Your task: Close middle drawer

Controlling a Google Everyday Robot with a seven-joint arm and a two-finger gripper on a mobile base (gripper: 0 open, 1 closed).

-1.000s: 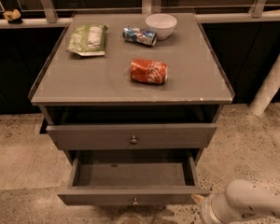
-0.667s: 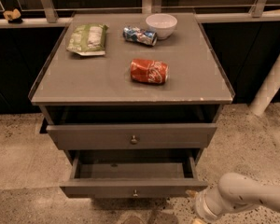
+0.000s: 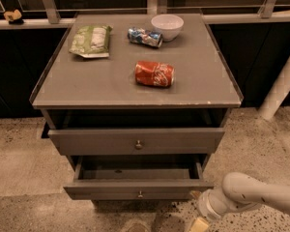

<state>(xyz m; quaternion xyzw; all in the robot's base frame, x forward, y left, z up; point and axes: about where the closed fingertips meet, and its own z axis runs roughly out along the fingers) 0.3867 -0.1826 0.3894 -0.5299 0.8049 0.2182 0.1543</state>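
– Gripper (image 3: 197, 210) logged: low at right on the white arm (image 3: 261, 197), open, two tan tips apart with nothing between them. Upper tip sits at the right end of the front of the middle drawer (image 3: 135, 188); contact cannot be told
– Where does the middle drawer stand?
– Pulled partway out below the top drawer (image 3: 135, 141), with its dark box showing behind the flat front. Drawers in view: 2, one round knob each
– Tabletop (image 3: 87, 86) count?
– Cans: 2, both on their sides. The red can (image 3: 154, 74) is near the centre; the blue-and-silver can (image 3: 145, 36) is at the back, just beside the white bowl (image 3: 167, 25). Bowls: 1. Green bag (image 3: 91, 40): 1, back left
– Versus 0.7 s ago?
– Drawer front sits further in, so less of the box is visible. Gripper has shifted left, toward that front. Items on top unchanged
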